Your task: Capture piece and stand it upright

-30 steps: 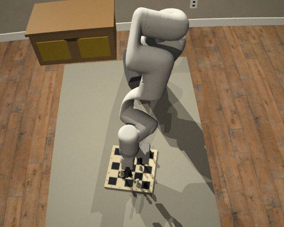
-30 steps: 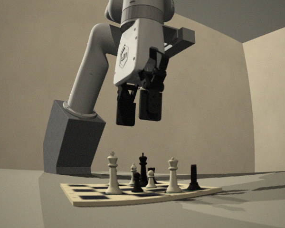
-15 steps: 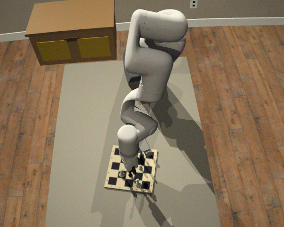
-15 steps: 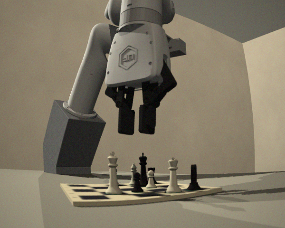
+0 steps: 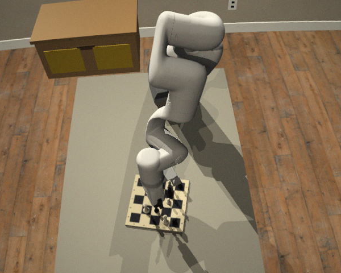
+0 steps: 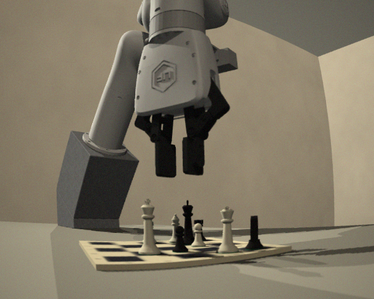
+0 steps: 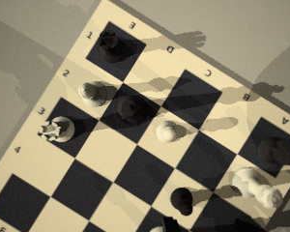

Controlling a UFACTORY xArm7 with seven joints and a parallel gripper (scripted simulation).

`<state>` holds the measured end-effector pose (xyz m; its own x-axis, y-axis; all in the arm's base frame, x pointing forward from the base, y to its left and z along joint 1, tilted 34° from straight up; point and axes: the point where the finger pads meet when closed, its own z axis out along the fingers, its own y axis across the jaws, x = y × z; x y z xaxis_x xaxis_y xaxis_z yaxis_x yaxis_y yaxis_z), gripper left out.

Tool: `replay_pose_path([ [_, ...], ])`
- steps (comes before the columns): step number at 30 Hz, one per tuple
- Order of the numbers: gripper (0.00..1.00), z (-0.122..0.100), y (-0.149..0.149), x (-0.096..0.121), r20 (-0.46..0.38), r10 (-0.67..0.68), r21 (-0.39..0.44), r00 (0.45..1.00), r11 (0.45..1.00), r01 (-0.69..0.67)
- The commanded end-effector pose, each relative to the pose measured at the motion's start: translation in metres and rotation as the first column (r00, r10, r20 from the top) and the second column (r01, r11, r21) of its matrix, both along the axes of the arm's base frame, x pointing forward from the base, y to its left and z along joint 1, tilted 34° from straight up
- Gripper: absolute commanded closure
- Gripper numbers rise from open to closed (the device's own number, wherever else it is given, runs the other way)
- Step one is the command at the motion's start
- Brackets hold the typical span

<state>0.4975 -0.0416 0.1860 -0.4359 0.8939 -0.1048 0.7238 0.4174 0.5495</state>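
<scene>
Grey-beige table surface spreads beneath my hand, and the chessboard lies flat on it; I have the gripper hovering over the board, pointed down, its two fingers partly drawn together but apart, with nothing between them. Closest below it stands the black pawn on B3, with the white king on B4 just beside that. A little farther out from the hand I see the white queen on A2 and the white pawn on C2, then a dark piece on A1. Beyond those, a tall black piece is upright on D2, the white bishop on E2, the white rook on E3, and the black rook in the E1 corner. Well away from my hand, behind the board, the arm rises from a grey pedestal, and farther still a brown cabinet with yellow door panels is near the wall
</scene>
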Motion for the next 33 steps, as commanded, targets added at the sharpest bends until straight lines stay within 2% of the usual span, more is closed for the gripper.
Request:
replay_pose_path([
  [1,0.65,0.002,-0.001,0.001,0.005,0.000,0.000,1.000,1.000,0.000],
  [18,0.65,0.001,-0.001,0.001,0.005,0.000,0.001,1.000,1.000,0.000],
  [33,0.65,-0.009,0.001,0.007,0.006,0.001,0.002,1.000,1.000,-0.001],
])
